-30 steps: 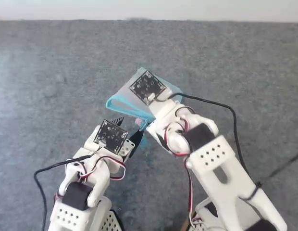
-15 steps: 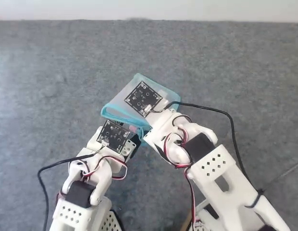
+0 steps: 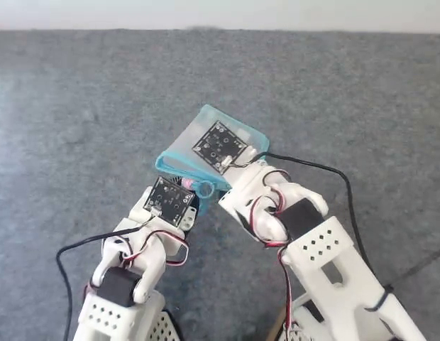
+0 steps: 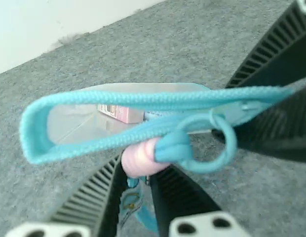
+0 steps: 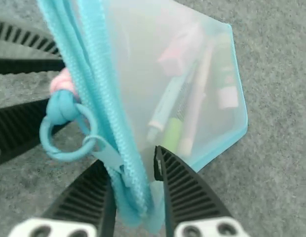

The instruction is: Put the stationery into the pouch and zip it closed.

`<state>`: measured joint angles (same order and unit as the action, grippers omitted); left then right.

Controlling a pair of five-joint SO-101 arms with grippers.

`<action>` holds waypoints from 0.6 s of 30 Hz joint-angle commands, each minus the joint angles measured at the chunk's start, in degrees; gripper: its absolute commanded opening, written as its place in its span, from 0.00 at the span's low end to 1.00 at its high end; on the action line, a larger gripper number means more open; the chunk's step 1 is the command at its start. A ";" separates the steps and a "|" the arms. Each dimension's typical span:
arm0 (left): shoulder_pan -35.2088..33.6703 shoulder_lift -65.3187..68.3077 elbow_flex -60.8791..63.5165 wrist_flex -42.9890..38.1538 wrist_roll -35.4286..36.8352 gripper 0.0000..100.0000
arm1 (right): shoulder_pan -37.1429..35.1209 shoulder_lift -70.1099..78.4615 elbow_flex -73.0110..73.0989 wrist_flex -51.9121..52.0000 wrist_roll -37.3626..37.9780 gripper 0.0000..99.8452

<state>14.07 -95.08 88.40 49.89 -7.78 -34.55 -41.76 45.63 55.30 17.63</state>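
The pouch (image 3: pixel 183 148) is held up between both hands near the middle of the worktop (image 3: pixel 78 106), a little toward its near edge. Whether its closed bottom rests on the worktop cannot be told. The right hand (image 5: pixel 131 165) is nearly closed and pinched on the zipper (image 4: pixel 143 101) at one end of the mouth, just beside the tab (image 5: pixel 107 154). The left hand (image 4: pixel 139 170) is closed on the pink bead (image 4: pixel 137 159) and the knot of the pull cord. The ring (image 4: pixel 231 144) hangs between knot and tab. The mouth gapes in a long loop, and pens (image 5: pixel 185 116) lie aslant inside.

The pouch is judged to be light, thin and floppy, with film walls that are probably slippery and fold under any push. The woven zipper tape is the firmest part, so a hold is best taken there, at the end behind the tab, to brace against the pull. The pull itself is best gripped at the bead or knot, since the ring would swivel. The loose contents could slide out if the mouth is tipped down.

The long axis appears to follow the zipper edge. It runs across the worktop from left to right, slanting toward the near right corner at the right hand's end. The mouth faces the near edge and the arms, and the closed bottom points toward the far edge.
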 commanded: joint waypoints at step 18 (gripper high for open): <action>-12.92 0.18 -0.84 -2.64 0.53 0.01 | 7.69 -0.40 3.96 -3.74 3.52 0.01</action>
<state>5.80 -94.99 88.48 49.36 -7.78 -29.89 -41.14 49.05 51.43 20.70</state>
